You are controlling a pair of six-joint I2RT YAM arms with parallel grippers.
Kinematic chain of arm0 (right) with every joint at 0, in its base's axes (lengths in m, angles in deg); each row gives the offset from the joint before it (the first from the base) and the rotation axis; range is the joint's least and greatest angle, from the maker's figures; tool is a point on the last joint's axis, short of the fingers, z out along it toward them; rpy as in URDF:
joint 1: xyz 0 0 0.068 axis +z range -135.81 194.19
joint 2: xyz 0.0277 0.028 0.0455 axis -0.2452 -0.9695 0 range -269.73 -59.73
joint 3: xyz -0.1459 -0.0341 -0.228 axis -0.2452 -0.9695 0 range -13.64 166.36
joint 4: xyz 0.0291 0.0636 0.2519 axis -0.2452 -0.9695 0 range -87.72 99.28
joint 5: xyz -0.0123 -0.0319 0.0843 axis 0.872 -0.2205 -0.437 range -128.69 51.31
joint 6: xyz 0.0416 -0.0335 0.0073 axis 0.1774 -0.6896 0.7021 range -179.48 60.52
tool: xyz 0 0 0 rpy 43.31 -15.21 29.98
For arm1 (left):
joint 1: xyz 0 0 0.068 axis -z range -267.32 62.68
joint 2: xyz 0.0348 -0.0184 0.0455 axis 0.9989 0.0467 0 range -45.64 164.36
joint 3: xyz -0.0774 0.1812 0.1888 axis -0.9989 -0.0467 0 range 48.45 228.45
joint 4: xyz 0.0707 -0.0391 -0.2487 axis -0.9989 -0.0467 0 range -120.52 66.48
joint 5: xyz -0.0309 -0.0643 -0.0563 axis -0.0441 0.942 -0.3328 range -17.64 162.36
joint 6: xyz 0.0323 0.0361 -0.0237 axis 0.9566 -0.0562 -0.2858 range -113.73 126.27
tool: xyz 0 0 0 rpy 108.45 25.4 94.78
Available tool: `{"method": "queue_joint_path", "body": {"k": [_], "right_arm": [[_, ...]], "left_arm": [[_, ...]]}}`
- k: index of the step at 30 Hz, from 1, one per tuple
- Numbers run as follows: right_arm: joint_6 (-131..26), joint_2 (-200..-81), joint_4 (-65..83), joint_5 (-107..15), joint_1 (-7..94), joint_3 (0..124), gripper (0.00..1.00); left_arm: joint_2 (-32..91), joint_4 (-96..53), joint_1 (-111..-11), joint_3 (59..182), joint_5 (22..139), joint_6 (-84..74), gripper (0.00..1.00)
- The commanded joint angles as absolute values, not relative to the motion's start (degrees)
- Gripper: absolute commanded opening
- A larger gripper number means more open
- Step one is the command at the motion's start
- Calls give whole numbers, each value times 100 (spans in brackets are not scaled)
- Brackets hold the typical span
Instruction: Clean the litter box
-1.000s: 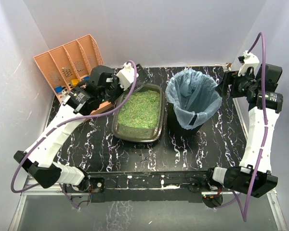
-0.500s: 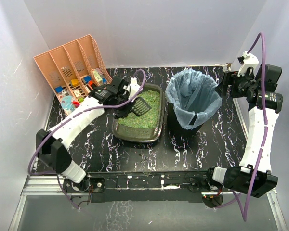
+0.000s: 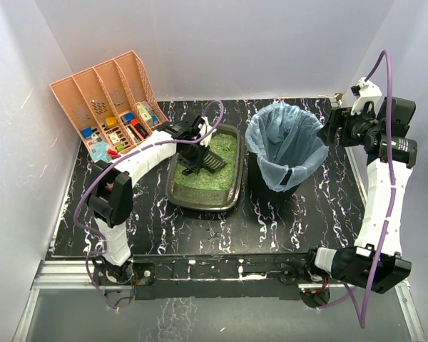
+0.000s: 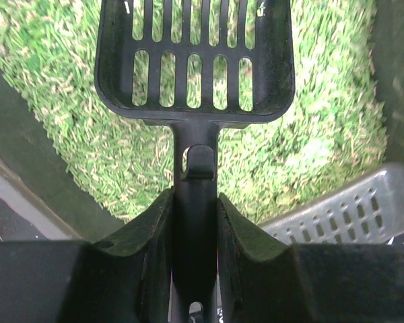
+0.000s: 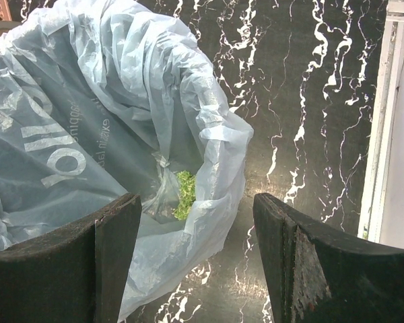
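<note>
The litter box (image 3: 173, 188) is a dark olive-grey tray of green litter (image 3: 217, 153) at mid-table. My left gripper (image 3: 194, 151) reaches over its left rim and is shut on the handle of a black slotted scoop (image 3: 210, 162). In the left wrist view the fingers (image 4: 138, 249) clamp the handle (image 4: 194, 202), and the scoop head (image 4: 194, 60) hangs just above the litter (image 4: 316, 128) with nothing visible in it. My right gripper (image 3: 334, 125) is open and empty, beside the right rim of the bin; its wrist view shows it (image 5: 196, 259) over the liner's edge.
A black bin with a pale blue bag liner (image 3: 285, 146) stands right of the tray, with a little green litter (image 5: 184, 195) inside. A peach-orange slotted organiser (image 3: 103, 96) with small items stands at the back left. A pale perforated piece (image 4: 343, 208) shows by the left fingers.
My left arm moved a little sideways with the scoop in its grip, and mainly lowered the scoop over the litter. The right arm hardly moved.
</note>
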State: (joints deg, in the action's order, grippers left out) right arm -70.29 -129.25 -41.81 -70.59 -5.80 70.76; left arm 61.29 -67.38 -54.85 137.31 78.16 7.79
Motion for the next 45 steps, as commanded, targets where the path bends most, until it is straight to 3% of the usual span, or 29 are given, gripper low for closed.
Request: {"method": "queue_joint_path", "body": {"k": [1,24,35,45], "right_arm": [[-7081,-12724,-3857,-7196,-611,7008,73],[-7073,-12707,-3853,-7114,-611,6915,73],[-7078,-12723,-3817,-7134,-611,6832,74],[-7082,-12717,-3818,-7138,-611,6819,74]], "left_arm": [[6143,-6435,-5519,14109,7692,242,0],[6971,-6453,-5455,14777,8009,-1239,0],[7376,-6392,-5317,15122,7833,-616,0],[6772,-5527,-4830,14574,7627,104,0]]}}
